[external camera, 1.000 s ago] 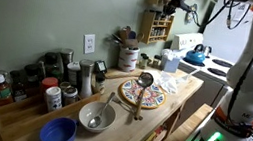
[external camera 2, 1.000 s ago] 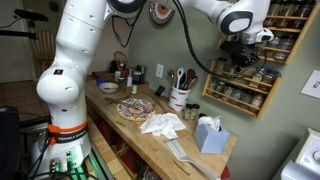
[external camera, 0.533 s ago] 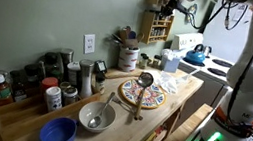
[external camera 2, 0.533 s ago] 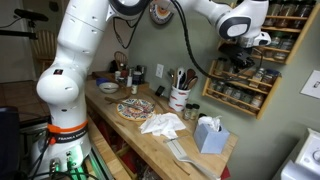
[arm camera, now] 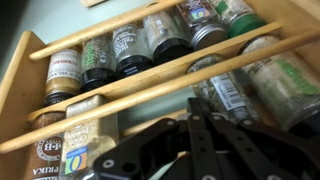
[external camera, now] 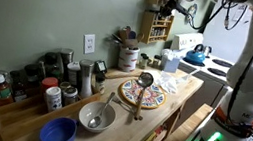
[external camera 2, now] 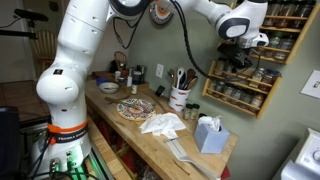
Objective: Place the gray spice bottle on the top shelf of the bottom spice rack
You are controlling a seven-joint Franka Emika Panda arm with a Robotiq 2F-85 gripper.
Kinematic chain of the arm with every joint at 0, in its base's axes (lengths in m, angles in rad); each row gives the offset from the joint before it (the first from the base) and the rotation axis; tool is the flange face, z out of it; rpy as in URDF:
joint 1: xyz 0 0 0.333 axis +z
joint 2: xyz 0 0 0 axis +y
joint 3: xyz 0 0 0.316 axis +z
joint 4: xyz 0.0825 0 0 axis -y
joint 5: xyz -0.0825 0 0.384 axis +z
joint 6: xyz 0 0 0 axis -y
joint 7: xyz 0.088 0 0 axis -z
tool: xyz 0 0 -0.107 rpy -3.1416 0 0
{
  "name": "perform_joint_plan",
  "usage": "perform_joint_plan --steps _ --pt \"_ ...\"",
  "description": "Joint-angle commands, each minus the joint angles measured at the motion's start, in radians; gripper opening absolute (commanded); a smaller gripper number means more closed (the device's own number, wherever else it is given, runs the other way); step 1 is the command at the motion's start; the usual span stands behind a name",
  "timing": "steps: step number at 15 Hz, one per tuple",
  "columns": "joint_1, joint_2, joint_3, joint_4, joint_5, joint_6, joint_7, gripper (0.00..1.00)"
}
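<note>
The bottom spice rack is a light-brown wooden rack on the wall, also seen in an exterior view. My gripper is right at its upper tier. In the wrist view the rack fills the frame with rows of small jars behind wooden rails. My gripper has its two fingers pressed together with nothing between them. A jar with a barcode label lies just past the fingertips. I cannot tell which jar is the gray spice bottle.
A second wooden rack hangs above. On the counter are a utensil crock, a patterned plate, a crumpled cloth and a tissue box. A stove with a blue kettle stands beyond the counter's end.
The gripper has shifted only very slightly at the rack. Nothing else has moved.
</note>
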Motion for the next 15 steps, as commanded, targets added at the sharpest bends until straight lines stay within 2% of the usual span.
perform_joint_plan --steps 1,9,15 --pt "-0.025 0.001 0.018 0.004 0.02 -0.056 -0.004 0.0" --pt "-0.038 0.0 0.025 0.007 0.071 -0.106 -0.027 0.0" --pt "-0.037 -0.002 0.013 0.007 0.065 -0.076 -0.017 0.0"
